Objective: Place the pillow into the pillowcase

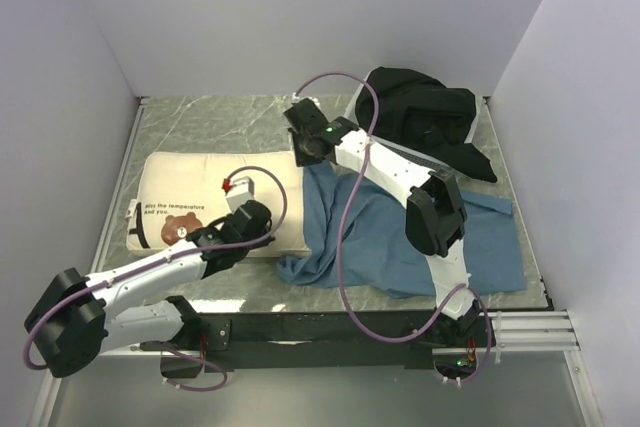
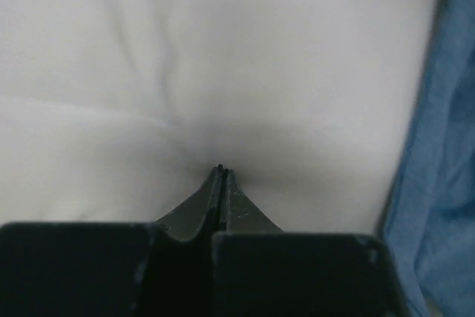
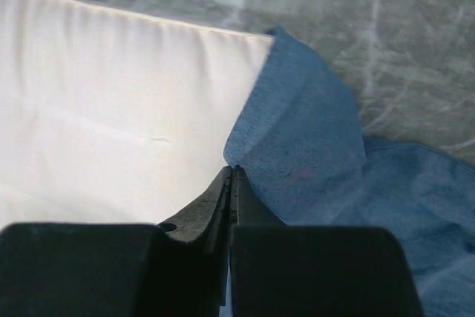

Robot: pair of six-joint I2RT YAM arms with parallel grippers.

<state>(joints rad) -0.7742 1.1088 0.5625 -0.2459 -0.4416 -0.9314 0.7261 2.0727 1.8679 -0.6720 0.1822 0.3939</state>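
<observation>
Left claw [image 2: 223,171] is being held fully closed, tips dug into the pillow [image 2: 223,50]. The cover is being puckered right at the tips, so a thin pinch of it is judged to be gripped. The pillow is lying flat under and ahead of this claw, with the blue edge just off to the claw's right. Likely reason: the pillow is being anchored, or readied for a push toward the opening.

Right claw [image 3: 233,171] is also being held closed, tips clamped on the folded edge of the pillowcase [image 3: 312,146], right where it is overlapping the pillow's far corner. The rest of the pillowcase is lying crumpled on the table [image 1: 200,117], behind and to the right of this claw. Likely reason: the edge is being lifted so the mouth can be opened over that corner. The pillow is not yet inside.

Black cloth [image 1: 425,117] is lying off to the right of this claw, untouched.
</observation>
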